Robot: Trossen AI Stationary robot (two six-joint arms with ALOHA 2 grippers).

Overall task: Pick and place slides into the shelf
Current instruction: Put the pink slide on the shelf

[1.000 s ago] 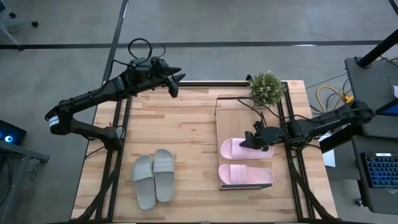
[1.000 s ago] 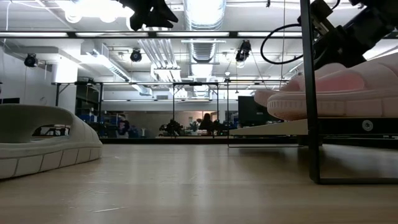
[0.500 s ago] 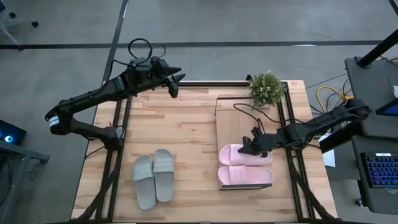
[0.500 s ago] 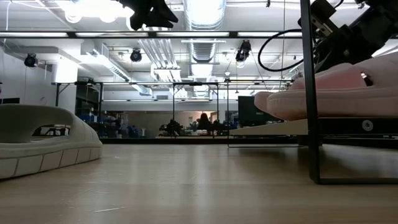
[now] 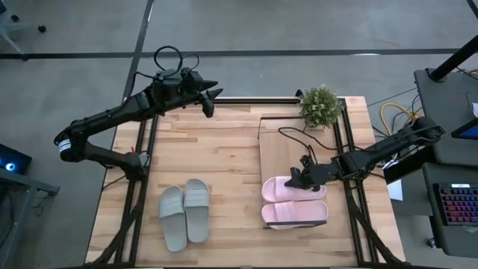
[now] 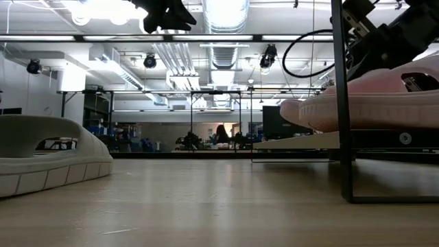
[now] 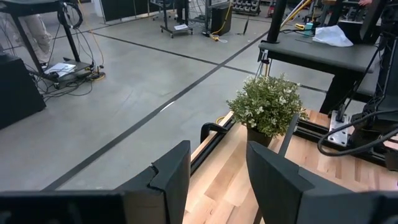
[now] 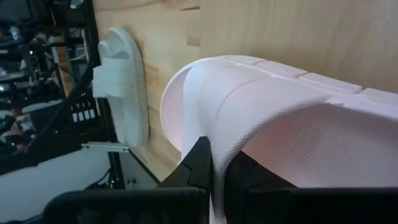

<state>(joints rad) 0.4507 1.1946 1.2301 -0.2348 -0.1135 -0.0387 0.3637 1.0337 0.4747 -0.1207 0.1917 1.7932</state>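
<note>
The two pink slides lie side by side on the shelf (image 5: 278, 146), at its end away from the plant (image 5: 320, 104). The right claw (image 5: 296, 178) is clamped on the strap of the pink slide (image 5: 287, 187) nearer the plant, which is touching the other pink slide (image 5: 295, 214). The grey-green pair (image 5: 184, 213) lies on the worktop (image 5: 209, 149), well apart from the shelf. The left claw (image 5: 209, 101), its fingers apart, hangs over the far edge of the worktop.
</note>
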